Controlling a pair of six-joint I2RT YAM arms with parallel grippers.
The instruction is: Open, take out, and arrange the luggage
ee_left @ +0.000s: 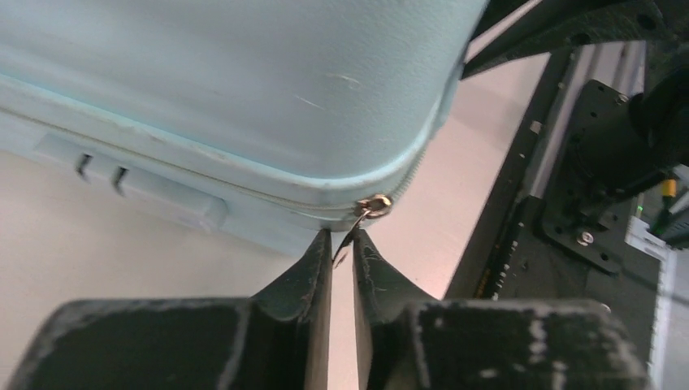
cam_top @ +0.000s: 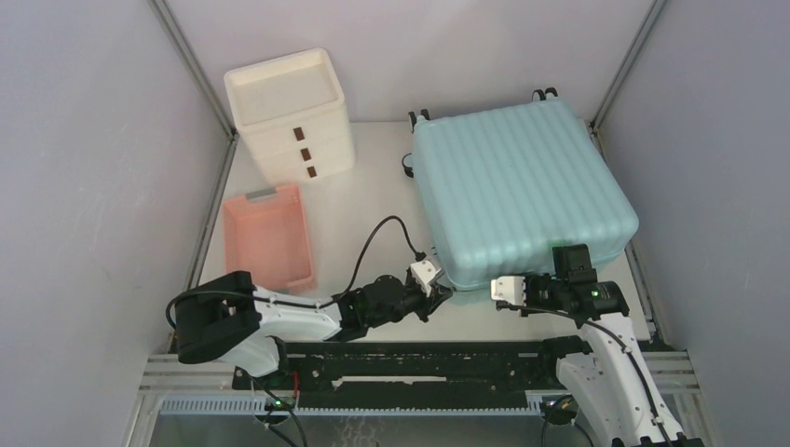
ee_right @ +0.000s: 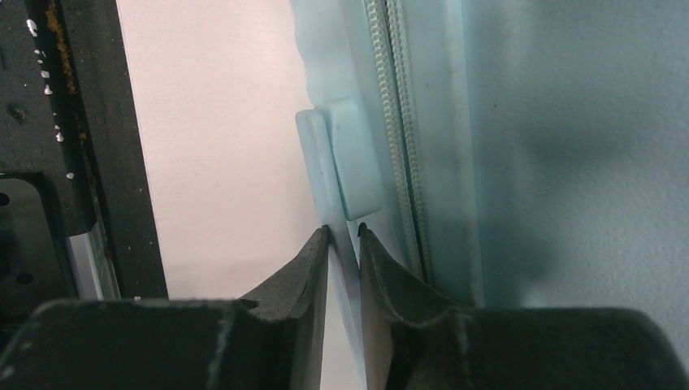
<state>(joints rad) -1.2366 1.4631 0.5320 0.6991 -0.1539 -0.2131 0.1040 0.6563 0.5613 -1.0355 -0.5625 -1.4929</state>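
- The opening step is judged to be in hand: the large, pale blue, ribbed hard-shell luggage (cam_top: 522,182) lies flat and closed on the white table (cam_top: 382,186), toward its right side, and nothing has been taken out yet.
- The left gripper (ee_left: 341,236) is set at the near left corner of the luggage. Its black fingers are drawn almost together, and the small brass-coloured metal zipper pull (ee_left: 370,207) hangs down between their tips. Whether the pull is firmly pinched cannot be told.
- The right gripper (ee_right: 343,231) is set against the near side of the luggage, just beside the pale zipper track (ee_right: 398,122). Its fingers are narrowly parted around the thin edge of a flat pale blue plastic tab (ee_right: 349,154) fixed to the shell. A firm clamp cannot be confirmed here either.
- The next move is judged to call for the pull to be securely gripped and then drawn along the zipper track around the corner, while the shell is steadied by the right gripper so that it does not slide.
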